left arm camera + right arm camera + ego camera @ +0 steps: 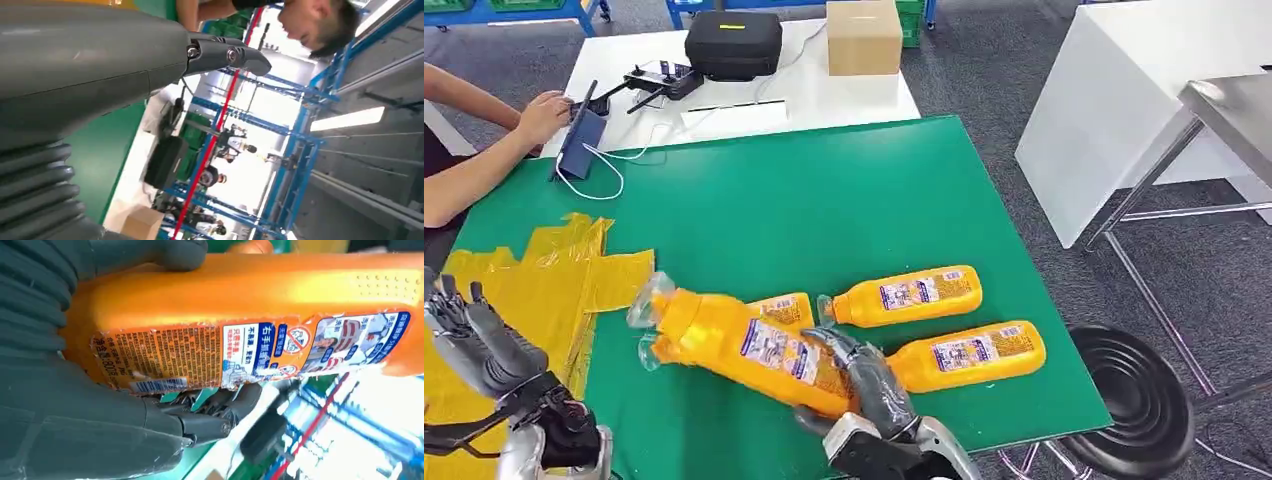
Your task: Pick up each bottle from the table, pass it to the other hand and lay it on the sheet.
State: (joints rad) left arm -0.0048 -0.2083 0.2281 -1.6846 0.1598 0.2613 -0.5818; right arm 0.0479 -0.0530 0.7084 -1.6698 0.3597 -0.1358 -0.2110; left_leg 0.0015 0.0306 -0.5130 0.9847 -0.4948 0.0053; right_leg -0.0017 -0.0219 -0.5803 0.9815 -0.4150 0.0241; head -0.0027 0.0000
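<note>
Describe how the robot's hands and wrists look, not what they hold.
Both the left hand and right hand are dark grey with jointed fingers. A grey ribbed cover wraps each thumb's base, the wrists are black, and silver arm segments sit below.

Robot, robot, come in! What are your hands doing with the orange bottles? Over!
Right hand grips one orange bottle, lifted. Left hand open over yellow sheet. Three bottles still on table.
</note>
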